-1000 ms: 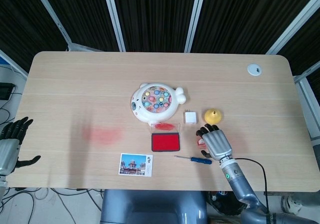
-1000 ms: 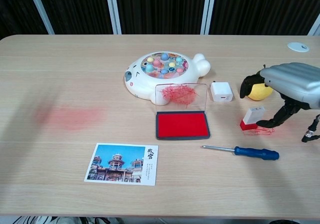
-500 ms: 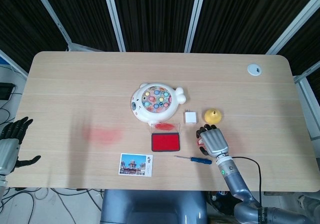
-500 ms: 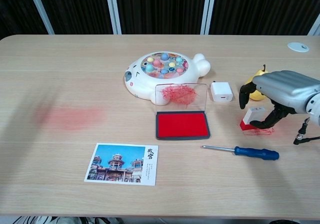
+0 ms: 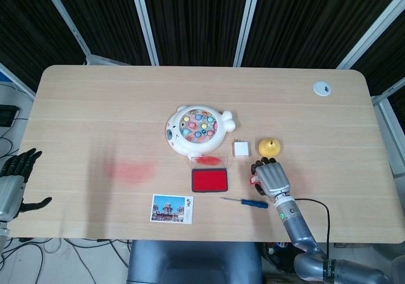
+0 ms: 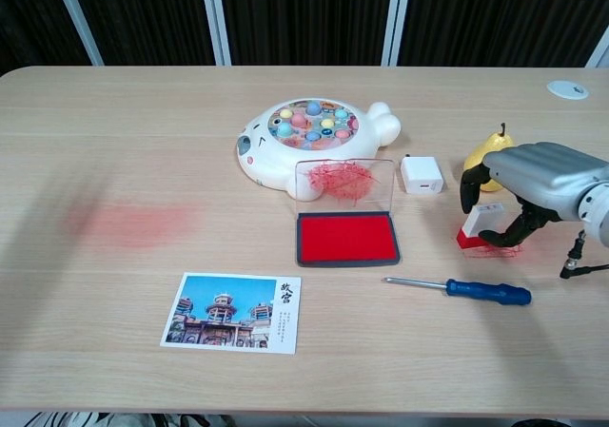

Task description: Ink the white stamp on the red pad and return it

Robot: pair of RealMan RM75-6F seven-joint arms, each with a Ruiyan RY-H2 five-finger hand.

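Stamp (image 6: 479,223) stands tilted under the right hand (image 6: 538,175), fingers curled around it.

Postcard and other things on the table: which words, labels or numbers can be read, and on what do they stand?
"故宫": on the postcard, right white strip, written downward.
Smaller print below it on the postcard: too small to read.
White stamp: faint marks on top, unreadable.
Nothing else shows readable text.

White stamp (image 6: 481,223) right of red ink pad (image 6: 346,237), blue-handled screwdriver (image 6: 458,289) nearer, fish-shaped toy (image 6: 309,142) farther, postcard (image 6: 233,312) near left.
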